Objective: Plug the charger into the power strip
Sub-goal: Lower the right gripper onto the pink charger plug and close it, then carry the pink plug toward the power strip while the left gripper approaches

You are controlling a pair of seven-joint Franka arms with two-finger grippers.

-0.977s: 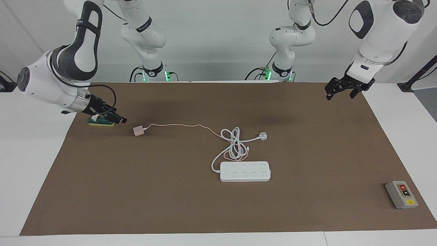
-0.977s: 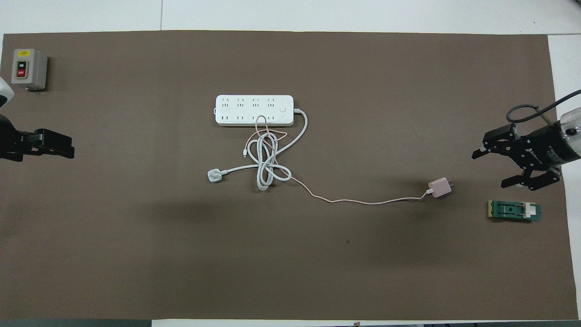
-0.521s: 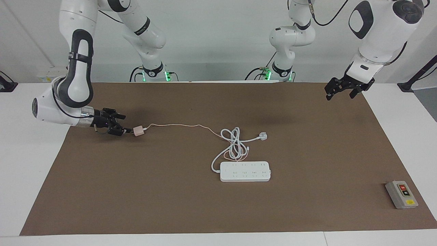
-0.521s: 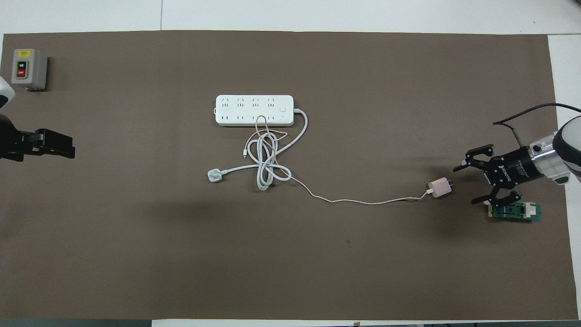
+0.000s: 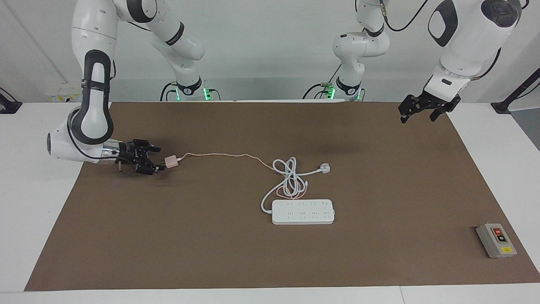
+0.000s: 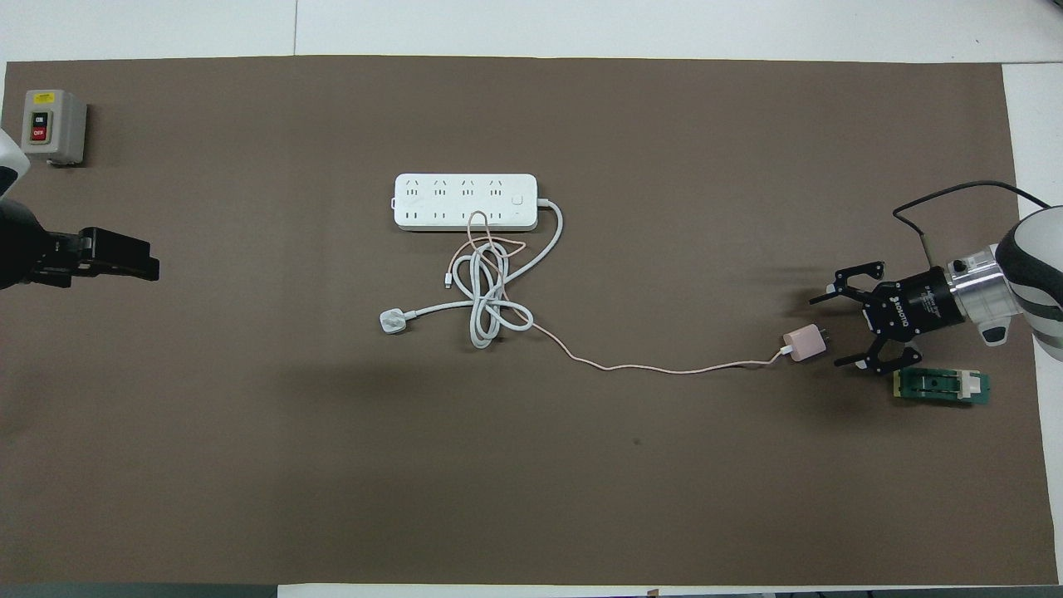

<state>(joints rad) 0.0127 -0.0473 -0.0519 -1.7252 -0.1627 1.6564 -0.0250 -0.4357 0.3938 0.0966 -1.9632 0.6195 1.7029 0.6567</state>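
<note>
The pale-pink charger (image 5: 171, 161) (image 6: 802, 343) lies on the brown mat toward the right arm's end, with its prongs pointing at my right gripper (image 5: 158, 159) (image 6: 830, 330). That gripper hangs low and slanted, open, with its fingertips either side of the prongs and no grip on them. The thin pink cable runs from the charger to a tangle of cords beside the white power strip (image 5: 303, 212) (image 6: 465, 202), which lies flat, farther from the robots. My left gripper (image 5: 417, 118) (image 6: 124, 256) waits open above the mat's edge at the left arm's end.
A white three-pin plug (image 5: 325, 168) (image 6: 390, 321) with a thick coiled cord lies nearer to the robots than the strip. A grey button box (image 5: 496, 240) (image 6: 51, 126) sits at the mat's corner toward the left arm's end. A small green board (image 6: 942, 386) lies beside the right gripper.
My right gripper has swung off the green board, dropped low and moved up to the charger's prong end. The left gripper has shifted slightly toward the middle of the table.
</note>
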